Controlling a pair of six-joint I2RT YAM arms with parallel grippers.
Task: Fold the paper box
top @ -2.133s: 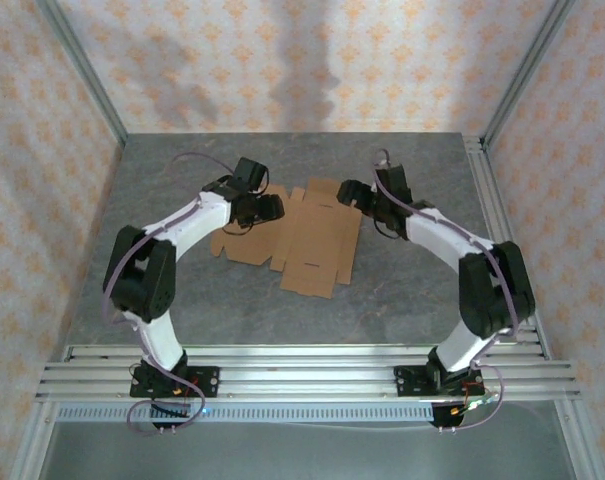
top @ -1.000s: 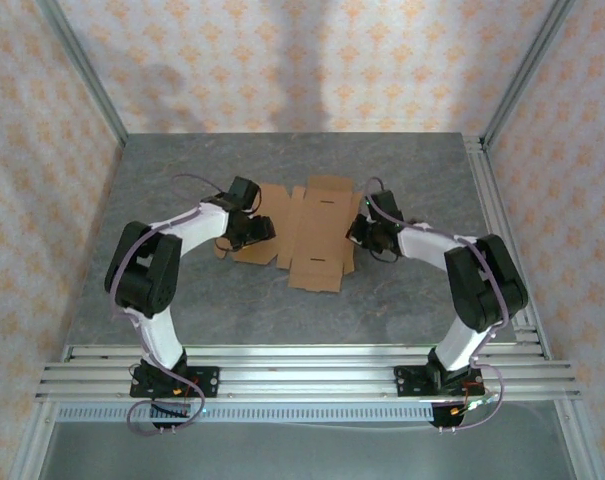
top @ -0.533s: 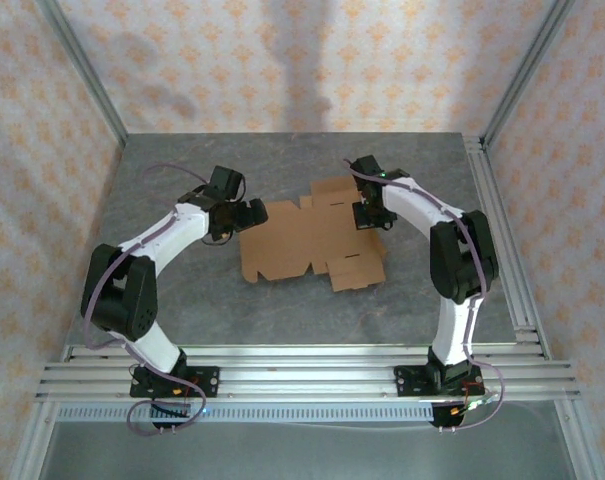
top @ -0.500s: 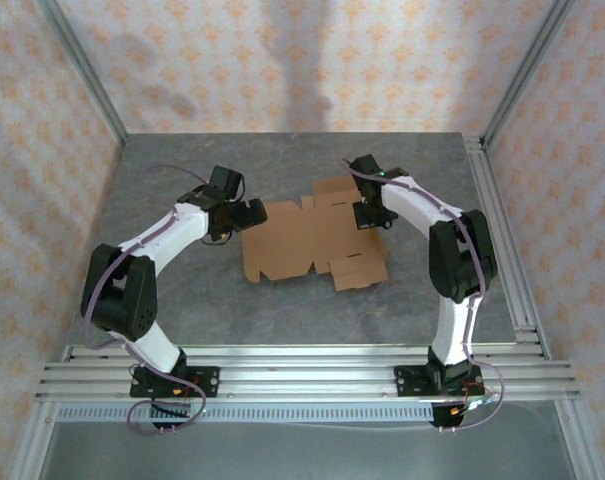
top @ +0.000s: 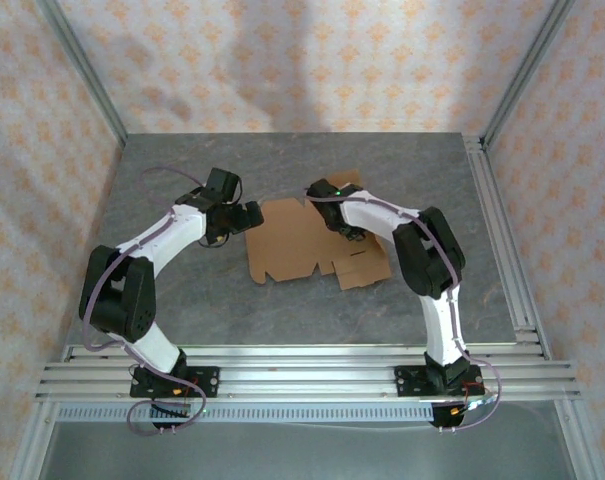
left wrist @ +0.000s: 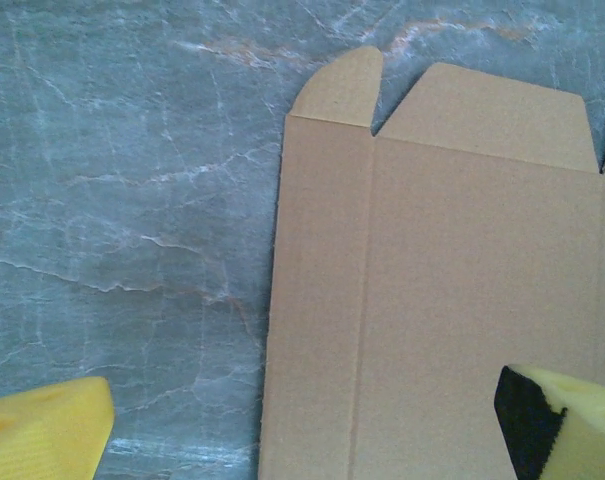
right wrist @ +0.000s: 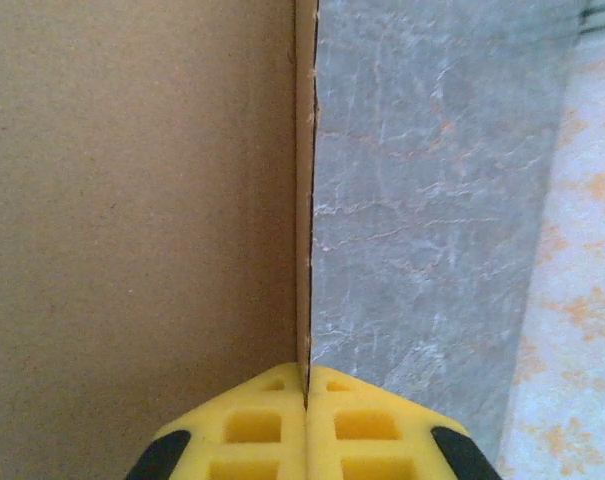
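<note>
Since half a second ago, the right gripper (right wrist: pixel 305 385) is swung leftwards with an edge of the paper box (top: pixel 307 240), and the left gripper (top: pixel 252 214) is spread to its widest. The right pincer is clamped shut on a thin cardboard edge of the box. The box is laid as a flat notched sheet mid-way on the grey table (top: pixel 182 290), between both arms. Its left edge is straddled by the left fingers (left wrist: pixel 44 432), one over table, one over cardboard.
</note>
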